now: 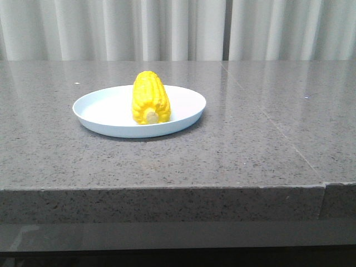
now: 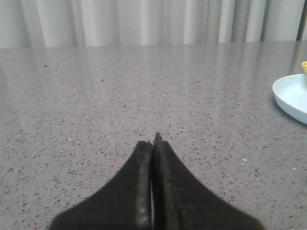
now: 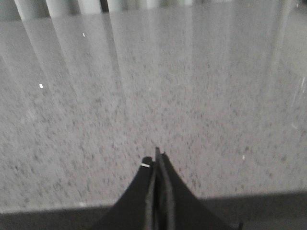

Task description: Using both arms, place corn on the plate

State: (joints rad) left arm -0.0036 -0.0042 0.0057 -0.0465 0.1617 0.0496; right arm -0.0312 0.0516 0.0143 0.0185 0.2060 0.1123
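The bright yellow corn [image 1: 149,98] lies on the pale blue-white plate [image 1: 100,111] in the front view, its beige stub end facing the camera. Neither gripper shows in the front view. In the left wrist view my left gripper [image 2: 153,143] is shut and empty over bare table, with the plate's rim [image 2: 290,98] and a sliver of corn [image 2: 304,65] far off at the frame's edge. In the right wrist view my right gripper [image 3: 156,160] is shut and empty over bare table near the table's edge; no corn or plate shows there.
The grey speckled stone table [image 1: 250,139] has a seam on its right part and a front edge [image 1: 167,189] near the camera. White curtains [image 1: 178,28] hang behind the table.
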